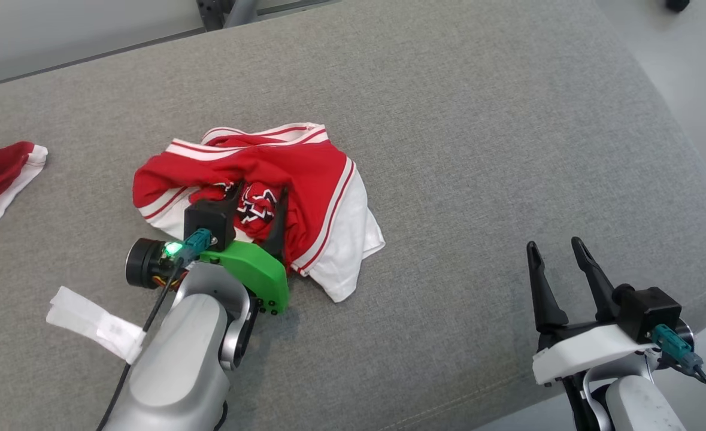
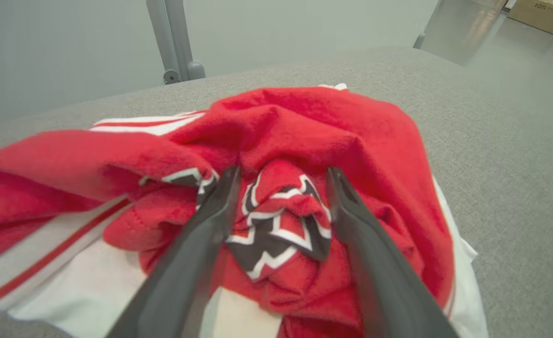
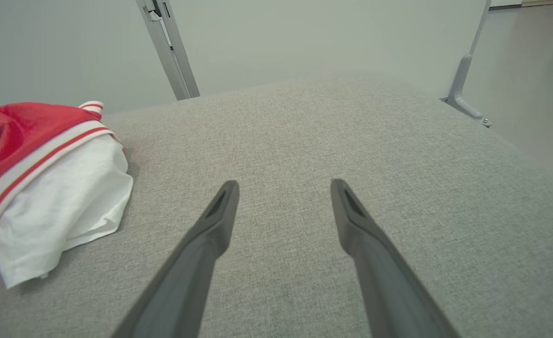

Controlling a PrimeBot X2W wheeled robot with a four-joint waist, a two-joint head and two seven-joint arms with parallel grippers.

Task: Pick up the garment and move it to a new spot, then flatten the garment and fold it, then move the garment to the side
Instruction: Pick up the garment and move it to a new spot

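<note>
While the left gripper (image 1: 260,193) stands with jaws spread, its fingers (image 2: 196,244) straddle a bunched printed fold of the crumpled red-and-white jersey (image 1: 311,173), which lies directly beneath and ahead of them on the grey cushion (image 1: 478,120). Well to its right, the right gripper (image 1: 555,244) is wide open, holding nothing.

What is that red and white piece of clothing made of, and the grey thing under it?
The garment looks like soft knit cloth, matte: it crumples into folds, and the left wrist view shows a fuzzy texture. Cotton or polyester, I cannot tell. The grey surface looks like coarse woven upholstery fabric, matte and speckled; its rounded edge suggests padding underneath.
</note>
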